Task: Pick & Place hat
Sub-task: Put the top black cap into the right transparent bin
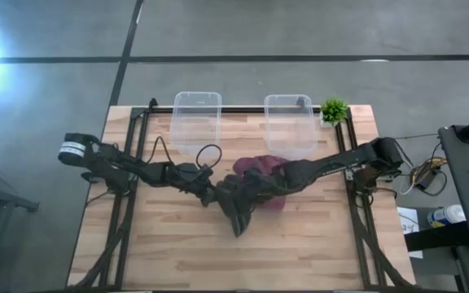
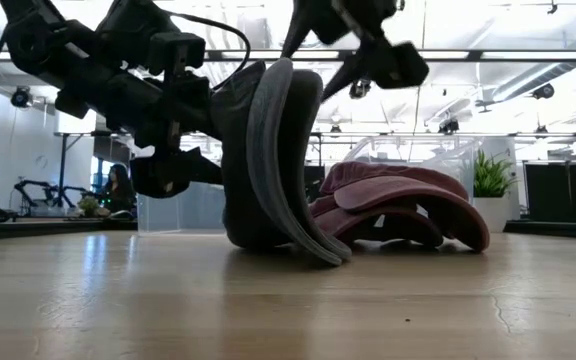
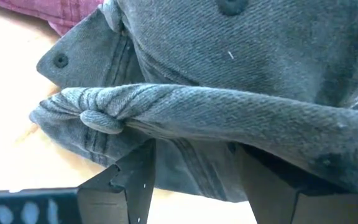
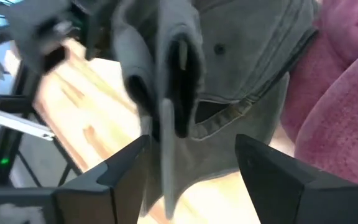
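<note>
Two dark arms meet over the middle of a wooden surface (image 1: 177, 252). It sits on a grey floor in a big bright room with ceiling lights, and a person (image 2: 120, 190) sits far off at the back.

Using the grey hat (image 1: 238, 203) as the landmark: it stands up on its edge near the middle of the surface, brim touching the wood. A pink hat (image 1: 260, 169) lies right behind it, touching it. Behind both, at the back edge, sit two clear bins, the left bin (image 1: 196, 122) and the right bin (image 1: 290, 124). A small green plant (image 1: 334, 111) stands at the back corner beside the right bin. In front of the grey hat the wood is bare all the way to the front edge, and there is bare wood out to both sides too.

The left pincer (image 1: 204, 189) is on the left side of the grey hat. Its fingers (image 3: 120, 186) are spread a little, with a bunched fold of grey cloth between them. The right pincer (image 1: 255, 189) comes over the pink hat. Its fingers (image 4: 266, 180) are spread apart, close to the grey hat, holding nothing.
</note>
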